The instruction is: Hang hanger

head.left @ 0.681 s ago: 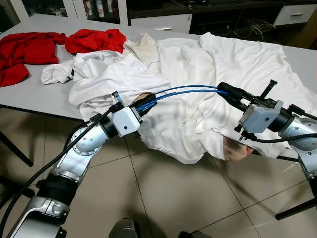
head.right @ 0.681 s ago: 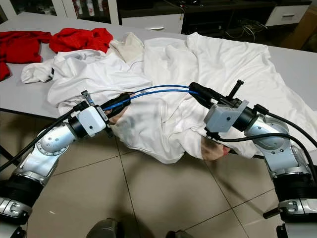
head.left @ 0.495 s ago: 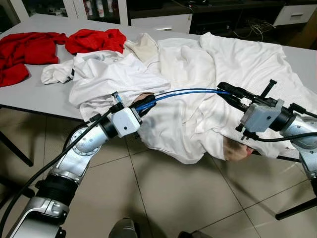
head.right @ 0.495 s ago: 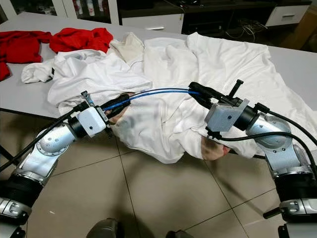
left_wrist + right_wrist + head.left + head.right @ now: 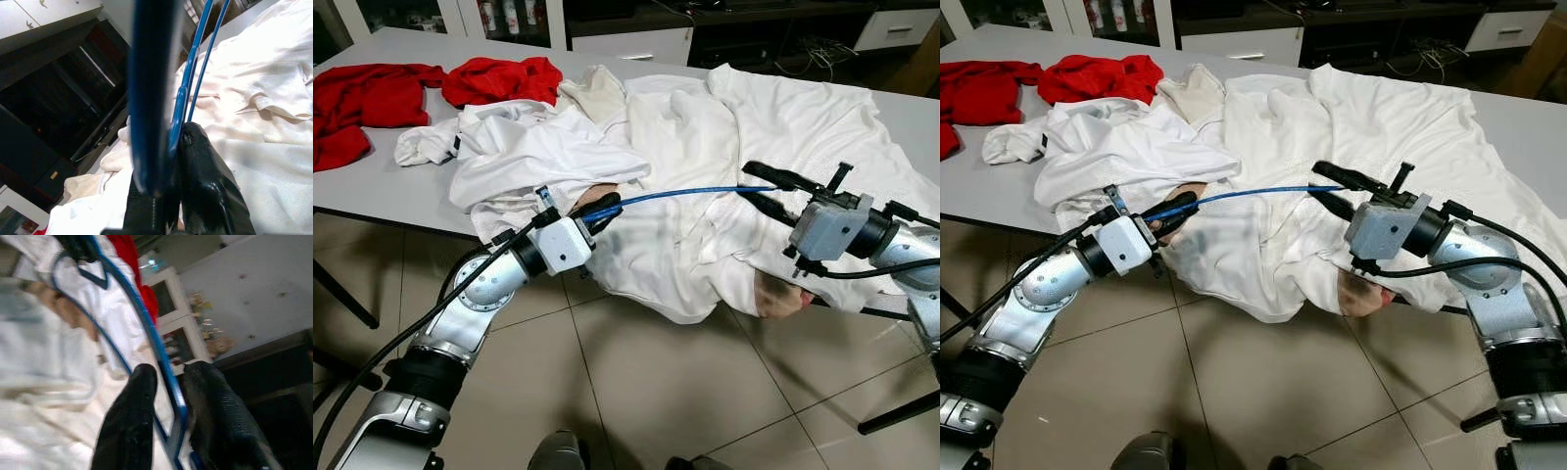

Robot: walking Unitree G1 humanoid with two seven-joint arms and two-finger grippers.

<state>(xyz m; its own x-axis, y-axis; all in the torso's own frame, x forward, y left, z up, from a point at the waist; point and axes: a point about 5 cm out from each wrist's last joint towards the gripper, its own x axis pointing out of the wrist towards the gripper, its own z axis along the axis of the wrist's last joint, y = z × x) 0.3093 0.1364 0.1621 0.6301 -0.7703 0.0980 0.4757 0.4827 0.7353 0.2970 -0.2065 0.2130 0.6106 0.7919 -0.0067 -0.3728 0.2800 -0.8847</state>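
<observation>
Hanger (image 5: 675, 195), one blue wire one, spans the air just above the near edge of the table (image 5: 382, 186), held only at its left end; the left hand (image 5: 597, 208) is clamped on its left end, its two black fingers (image 5: 205, 181) pressed against the blue wire in the left wrist view; the right hand (image 5: 759, 186) is open around the right end, and in the right wrist view the blue wire (image 5: 161, 362) runs between its two fingers (image 5: 129, 421), which stand a little apart, the upper finger lying along the wire; they do not pinch it, though the hanger hangs level between the two hands. Under the hanger lies a large white garment (image 5: 783, 108), spread over the table and drooping off its near edge toward the tiled floor (image 5: 636, 392); a second white garment (image 5: 538, 147) is bunched to its left, with a cream cloth (image 5: 597, 93) behind it. Two red garments lie further left, one large (image 5: 362, 103) and one smaller (image 5: 504, 78). Cabinets (image 5: 626, 39) stand behind the table; small items on their shelves are too blurred to read, and no writing is legible anywhere. Both silver arms reach in from the near side, the left arm (image 5: 470, 304) and the right arm (image 5: 901, 255).
</observation>
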